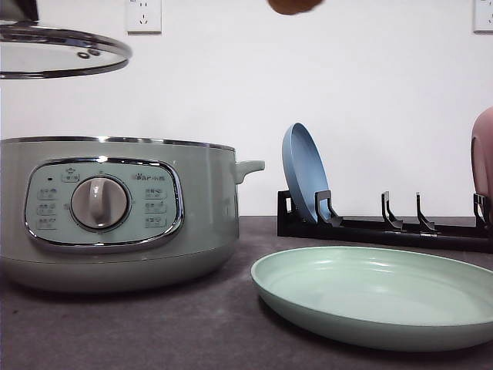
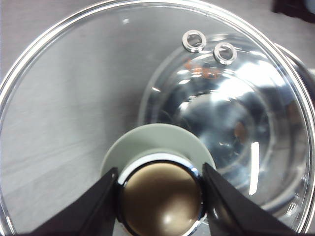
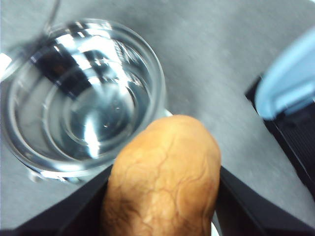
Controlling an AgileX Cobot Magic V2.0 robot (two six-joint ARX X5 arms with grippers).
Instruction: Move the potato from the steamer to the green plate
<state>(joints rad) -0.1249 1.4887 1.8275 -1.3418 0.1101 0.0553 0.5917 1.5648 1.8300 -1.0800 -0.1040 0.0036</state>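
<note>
Right gripper [image 3: 162, 206] is clamped on the potato [image 3: 165, 179], holding it high in the air, out of the steamer [image 1: 115, 208] and between it and the green plate [image 1: 377, 293]. Left gripper [image 2: 160, 196] pinches the glass lid [image 1: 62, 50] by its knob, keeping it raised. Carrying is under way; next, I judge, comes moving over the plate, lowering, and letting go.

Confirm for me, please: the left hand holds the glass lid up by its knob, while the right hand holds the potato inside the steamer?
Not quite. In the right wrist view the potato, held by the right hand, is lifted clear of the steamer, above the table. The rest stands.
</note>
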